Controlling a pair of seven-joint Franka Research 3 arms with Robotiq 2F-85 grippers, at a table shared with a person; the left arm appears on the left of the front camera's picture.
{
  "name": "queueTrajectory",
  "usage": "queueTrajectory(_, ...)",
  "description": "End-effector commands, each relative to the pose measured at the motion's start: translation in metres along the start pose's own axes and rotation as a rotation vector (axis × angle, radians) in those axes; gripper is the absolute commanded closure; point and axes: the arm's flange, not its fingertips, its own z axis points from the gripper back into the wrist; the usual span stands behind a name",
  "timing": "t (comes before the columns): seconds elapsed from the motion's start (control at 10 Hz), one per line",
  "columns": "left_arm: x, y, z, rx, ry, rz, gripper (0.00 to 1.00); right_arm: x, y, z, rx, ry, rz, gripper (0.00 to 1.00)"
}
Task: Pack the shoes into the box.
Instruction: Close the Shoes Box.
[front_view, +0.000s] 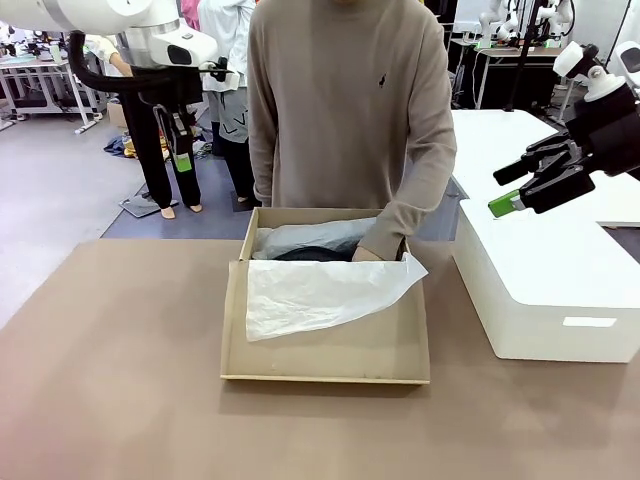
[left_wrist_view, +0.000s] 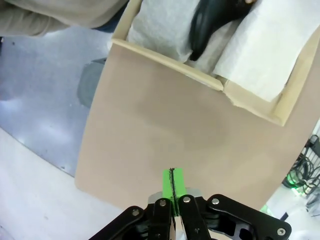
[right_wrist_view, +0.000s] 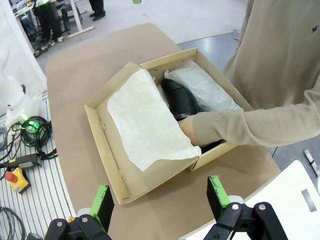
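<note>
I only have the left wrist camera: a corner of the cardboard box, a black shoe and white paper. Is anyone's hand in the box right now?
Observer: Yes. The person's hand is inside the box, at the black shoe.
Operator: Where is the right gripper?
Observer: The right gripper is open and raised, over by the white box, well apart from the cardboard one.
Operator: Does the paper cover the shoe?
Observer: Only partly. From the front, the tissue paper lies across the middle of the box, and the shoe shows behind it, on the person's side.
</note>
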Motion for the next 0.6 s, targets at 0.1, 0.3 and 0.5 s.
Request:
queueTrajectory(0.1, -0.001, 0.001, 0.001, 0.006, -0.003, -0.047, 1.0, 0.001, -0.004, -0.001, 0.016, -0.036, 0.021, 0.0)
queueTrajectory(0.3, 0.002, -0.001, 0.0, 0.0, 0.0, -0.026, 1.0, 0.001, -0.004, -0.001, 0.016, -0.036, 0.021, 0.0)
queueTrajectory(0.5, -0.014, 0.015, -0.004, -0.135, 0.018, -0.198, 1.0, 0.001, -0.004, -0.001, 0.016, -0.036, 0.021, 0.0)
